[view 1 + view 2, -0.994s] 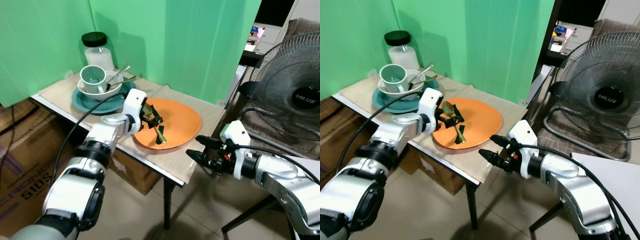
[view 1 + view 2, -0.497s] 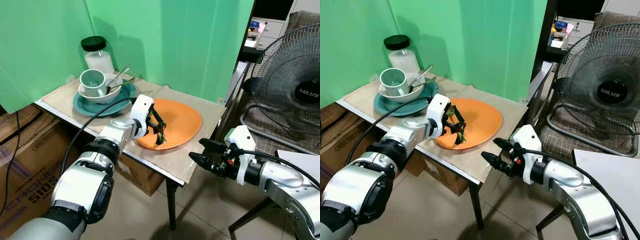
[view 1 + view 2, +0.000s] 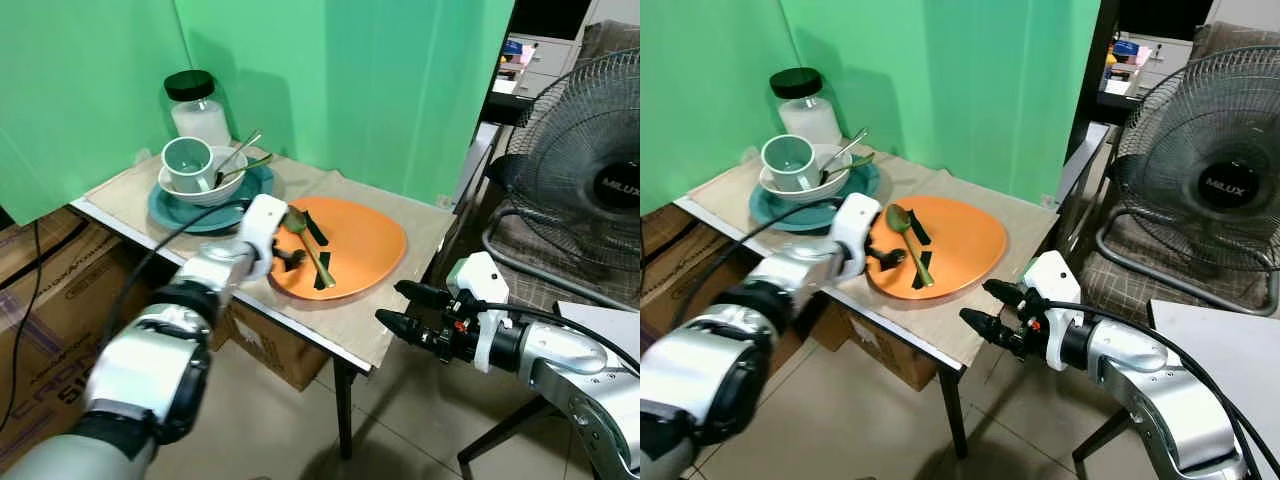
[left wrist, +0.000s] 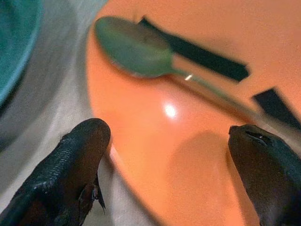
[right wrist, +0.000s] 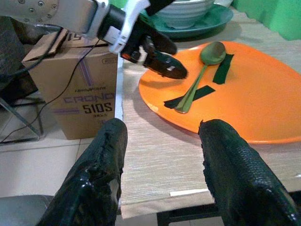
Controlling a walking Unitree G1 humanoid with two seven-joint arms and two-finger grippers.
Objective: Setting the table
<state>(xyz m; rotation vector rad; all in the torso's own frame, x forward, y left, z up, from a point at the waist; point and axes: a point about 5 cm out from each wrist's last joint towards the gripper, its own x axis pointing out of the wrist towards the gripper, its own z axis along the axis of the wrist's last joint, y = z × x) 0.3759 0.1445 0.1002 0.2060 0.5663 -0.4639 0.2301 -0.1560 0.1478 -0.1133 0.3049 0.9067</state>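
An orange plate (image 3: 360, 235) lies on the table's near right part. A green spoon (image 3: 310, 248) rests flat on it beside two black strips. My left gripper (image 3: 288, 256) hovers over the plate's near-left rim, open, holding nothing. In the left wrist view the spoon (image 4: 136, 54) lies just beyond the spread fingers (image 4: 70, 160). My right gripper (image 3: 403, 308) hangs open off the table's front right corner, higher than the tabletop, pointing at the plate (image 5: 254, 99).
A teal plate (image 3: 175, 210) at the back left carries a white bowl (image 3: 215, 185) with a green cup (image 3: 187, 160) and cutlery. A black-lidded jar (image 3: 195, 105) stands behind. Cardboard boxes (image 3: 40, 310) sit under the table; a fan (image 3: 590, 170) stands at the right.
My left gripper has let go of the spoon, which now lies flat on the orange plate, and has drawn back to the plate's near-left rim. The right gripper has hardly moved.
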